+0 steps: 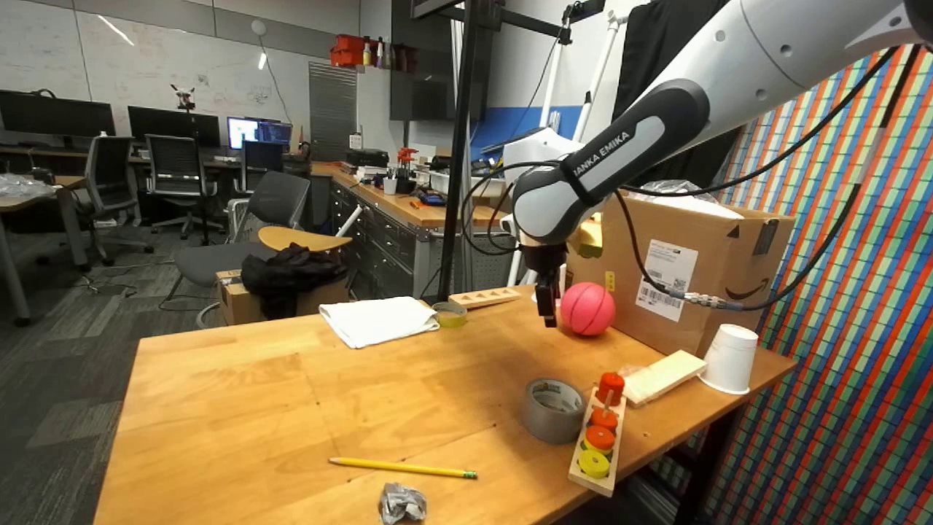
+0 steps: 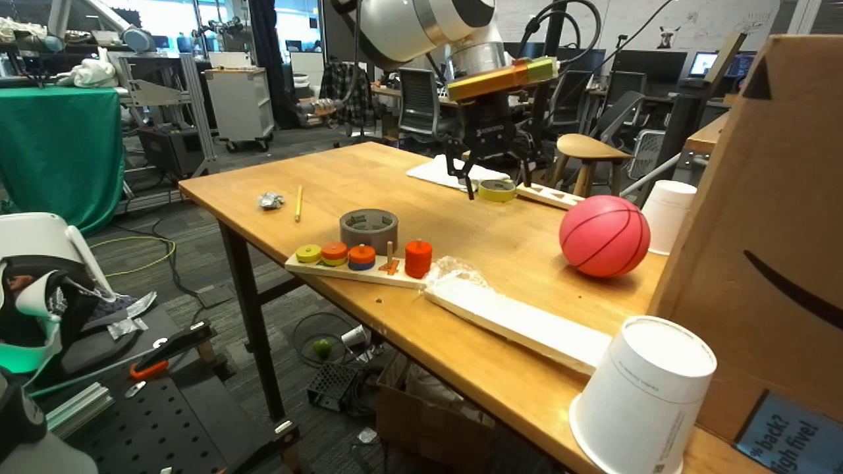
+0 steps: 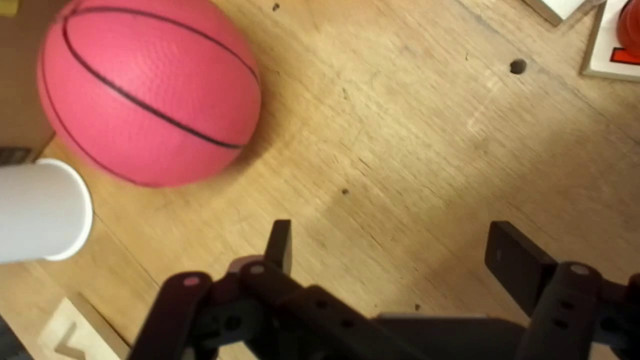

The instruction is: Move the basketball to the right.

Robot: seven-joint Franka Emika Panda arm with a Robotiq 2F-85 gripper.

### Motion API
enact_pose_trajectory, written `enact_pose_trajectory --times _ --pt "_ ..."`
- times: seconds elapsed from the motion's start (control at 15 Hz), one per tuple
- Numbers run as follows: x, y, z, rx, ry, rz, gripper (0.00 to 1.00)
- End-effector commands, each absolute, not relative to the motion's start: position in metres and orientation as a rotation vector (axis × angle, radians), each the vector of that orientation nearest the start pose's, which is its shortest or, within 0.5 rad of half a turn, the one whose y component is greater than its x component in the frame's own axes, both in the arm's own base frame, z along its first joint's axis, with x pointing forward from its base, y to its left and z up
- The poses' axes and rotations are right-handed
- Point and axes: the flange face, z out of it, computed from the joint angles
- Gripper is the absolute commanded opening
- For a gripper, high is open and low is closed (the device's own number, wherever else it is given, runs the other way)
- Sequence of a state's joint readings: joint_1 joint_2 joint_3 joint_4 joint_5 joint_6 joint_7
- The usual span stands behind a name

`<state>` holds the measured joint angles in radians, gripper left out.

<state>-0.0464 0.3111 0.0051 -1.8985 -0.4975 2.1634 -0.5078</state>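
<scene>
In an exterior view, an upturned paper cup (image 2: pixel 642 395) stands close by, beyond it the basketball (image 2: pixel 604 236) rests on the table (image 2: pixel 520 253) near a cardboard box (image 2: pixel 780 204), and farther off the gripper (image 2: pixel 498 189) hangs aloft, its jaws spread apart.

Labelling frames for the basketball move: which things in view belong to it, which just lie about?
Job: basketball, gripper (open).

Lying about: grey tape roll, yellow tape roll, pencil, white cloth, two white cups, cardboard box, peg toy, crumpled scrap, pale board.
</scene>
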Motion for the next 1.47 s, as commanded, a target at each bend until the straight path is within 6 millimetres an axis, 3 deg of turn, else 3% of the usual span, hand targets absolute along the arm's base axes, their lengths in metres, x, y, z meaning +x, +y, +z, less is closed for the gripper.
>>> enact_pose_trajectory --times 0.0,0.2,0.4,0.67,0.8,0.87,1.33,1.4 --pt "0.623 -0.022 0.338 -3.078 -1.591 0.355 1.00" --pt "0.618 -0.024 0.337 -3.061 -1.698 0.657 1.00" --pt "0.614 -0.035 0.346 -3.118 -1.744 0.926 1.00" --pt "0.616 -0.040 0.360 -3.103 -1.951 1.213 1.00" --pt "0.618 -0.034 0.363 -3.106 -2.042 1.201 1.00" --pt "0.612 -0.040 0.354 -3.107 -1.969 1.169 1.00" --pt "0.614 -0.034 0.355 -3.101 -2.013 1.176 1.00" --pt "0.614 -0.031 0.346 -3.068 -2.043 1.226 1.00"
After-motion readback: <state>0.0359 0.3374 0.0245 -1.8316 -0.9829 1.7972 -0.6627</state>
